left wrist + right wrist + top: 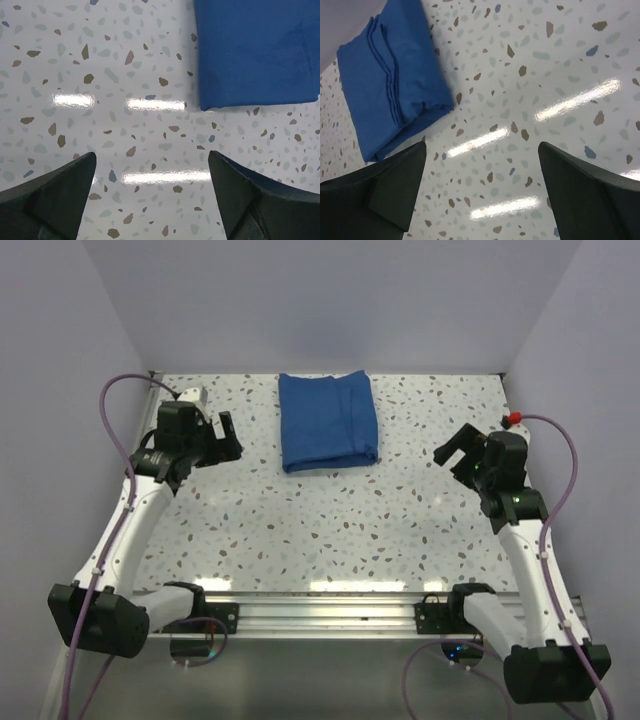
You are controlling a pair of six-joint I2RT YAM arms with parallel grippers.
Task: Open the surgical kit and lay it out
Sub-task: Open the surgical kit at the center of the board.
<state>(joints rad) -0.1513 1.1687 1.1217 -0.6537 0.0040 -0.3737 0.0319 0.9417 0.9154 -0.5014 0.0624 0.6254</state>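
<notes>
Left gripper (152, 169) and right gripper (482, 150) are hovering spread wide, grasping nothing, over the speckled table (350, 530). Between them, toward the far edge, the royal-blue cloth wrap (327, 422) is lying folded shut. Unwrapping looks not yet begun, so the next move calls for pinching a loose flap.

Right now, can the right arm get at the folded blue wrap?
Probably yes: the blue wrap lies in the open, nothing stands between it and the right arm, whose jaws are open.
</notes>
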